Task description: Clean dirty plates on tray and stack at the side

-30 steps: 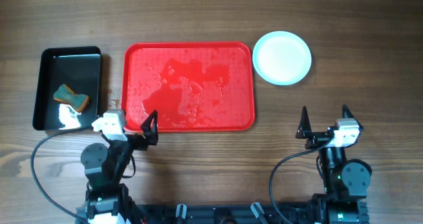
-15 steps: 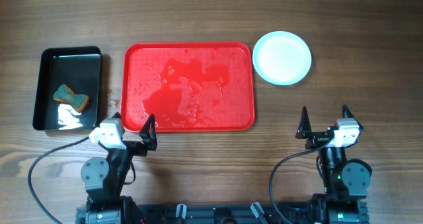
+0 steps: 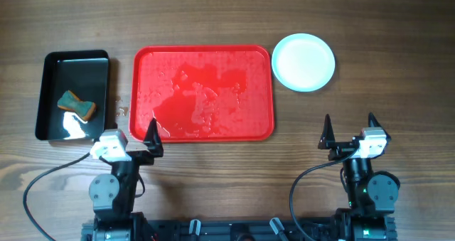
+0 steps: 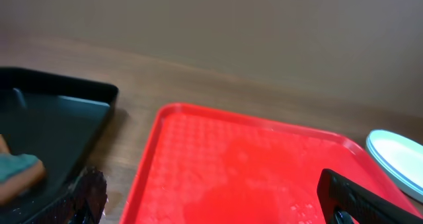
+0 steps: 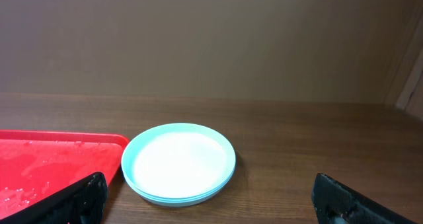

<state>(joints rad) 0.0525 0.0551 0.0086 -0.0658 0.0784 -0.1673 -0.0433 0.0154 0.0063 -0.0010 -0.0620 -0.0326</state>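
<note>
We list: plates (image 3: 303, 62), pale aqua, on the table (image 3: 398, 28) just right of the wet red tray (image 3: 204, 92). Overhead shows one disc; the right wrist view shows stacked rims. Both spread wide: left claw (image 3: 134, 131), right claw (image 3: 348, 124).

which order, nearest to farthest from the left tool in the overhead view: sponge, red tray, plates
1. red tray, just ahead of the left tool, its near corner under one finger
2. sponge, to the left, in the black tray
3. plates, far right, past the tray

Left gripper (image 4: 219, 199), right gripper (image 3: 349, 129): jaws apart
</note>
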